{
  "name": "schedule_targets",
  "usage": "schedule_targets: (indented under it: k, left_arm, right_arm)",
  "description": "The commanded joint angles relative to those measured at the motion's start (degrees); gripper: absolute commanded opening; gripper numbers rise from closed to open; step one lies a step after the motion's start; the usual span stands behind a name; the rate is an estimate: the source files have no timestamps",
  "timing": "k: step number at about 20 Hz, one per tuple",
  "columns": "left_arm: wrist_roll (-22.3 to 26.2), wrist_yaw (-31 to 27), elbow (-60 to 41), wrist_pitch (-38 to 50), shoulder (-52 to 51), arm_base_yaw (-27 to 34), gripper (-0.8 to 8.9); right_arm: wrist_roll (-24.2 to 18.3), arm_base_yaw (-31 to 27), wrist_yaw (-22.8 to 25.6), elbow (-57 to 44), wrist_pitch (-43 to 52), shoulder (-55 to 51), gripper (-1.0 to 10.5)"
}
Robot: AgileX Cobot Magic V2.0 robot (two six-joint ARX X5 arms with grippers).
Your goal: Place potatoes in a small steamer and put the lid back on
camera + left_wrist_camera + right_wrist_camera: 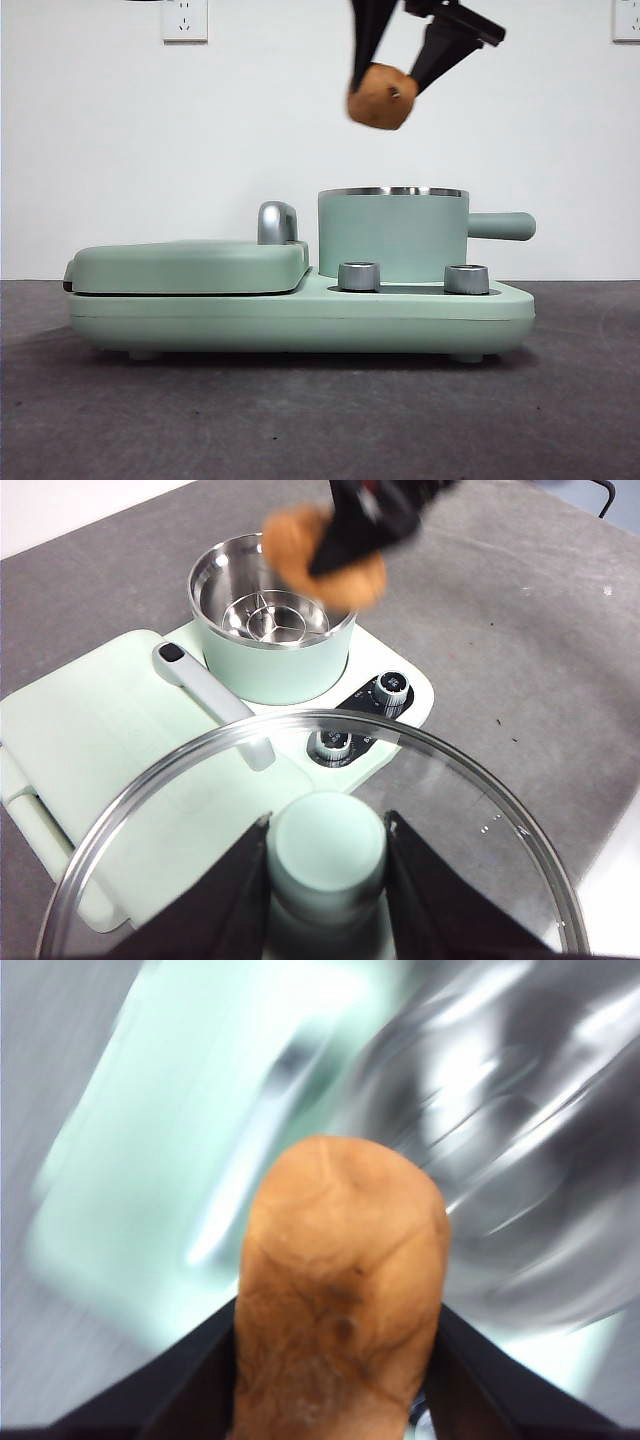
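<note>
Right tool (393,85) is clamped on the potato (381,96), held in the air above the small steamer (392,236). Left tool (327,852) is closed around the lid (330,845) knob, held off to the steamer's side.

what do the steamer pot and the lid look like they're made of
Small steamer: matte mint-green coated outside, likely painted metal; inside is shiny, mirror-like steel. Lid: see-through glass, the table shows through it, with a bright steel rim and a matte mint knob, probably plastic.
</note>
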Motion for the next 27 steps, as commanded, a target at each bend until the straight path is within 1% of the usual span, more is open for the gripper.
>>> schedule_targets:
  k: [1,4,7,10,12,14,16,18,19,20,22,24,26,27]
  left_arm:
    - [-0.28,0.33,1.11,1.53,0.11,-0.44,0.17]
    - [-0.28,0.33,1.11,1.51,0.11,-0.44,0.17]
    - [-0.26,0.33,1.11,1.49,0.11,-0.44,0.17]
    - [-0.26,0.33,1.11,1.49,0.2,-0.44,0.17]
    - [-0.26,0.33,1.11,1.44,0.48,-0.44,0.17]
    - [-0.26,0.33,1.11,1.46,0.87,-0.44,0.17]
    - [-0.26,0.33,1.11,1.57,1.33,-0.44,0.18]
    - [-0.28,0.33,1.11,2.14,1.95,-0.44,0.17]
    - [-0.35,0.33,1.11,2.78,2.27,-0.44,0.17]
    - [-0.48,0.33,1.11,3.39,2.51,-0.44,0.17]
    - [-0.87,0.33,1.11,4.48,3.63,-0.46,0.17]
    - [-0.96,0.33,1.11,6.47,5.95,-0.48,0.18]
    - [-0.94,0.33,1.11,8.2,8.57,-0.5,0.18]
    - [-0.94,0.35,1.11,9.42,9.7,-0.5,0.18]
  right_arm:
    - [-3.85,-2.19,0.0,7.5,-2.91,7.34,2.1]
    - [-4.28,-3.87,-0.02,12.2,-4.68,12.2,2.1]
    - [-5.09,-4.57,0.02,14.58,-4.79,16.02,2.1]
    - [-5.77,-4.79,0.07,14.78,-3.98,19.96,2.1]
    - [-6.93,-4.79,0.98,14.78,-3.56,21.62,2.1]
    - [-6.97,-4.76,1.49,14.78,-3.76,22.56,2.2]
    - [-6.97,-4.79,1.49,14.78,-4.74,22.84,2.9]
    - [-6.97,-4.79,1.49,14.78,-5.2,22.91,4.1]
    - [-6.93,-4.98,1.46,15.06,-5.18,22.75,4.8]
    - [-6.86,-5.25,1.33,15.98,-5.86,22.4,5.0]
    - [-7.13,-5.77,1.51,18.88,-10.43,20.24,5.0]
    - [-7.43,-6.05,2.36,19.5,-16.13,14.78,5.0]
    - [-7.43,-6.05,8.26,19.08,-21.22,9.57,5.0]
    - [-7.48,-6.05,9.81,18.16,-21.57,7.02,5.0]
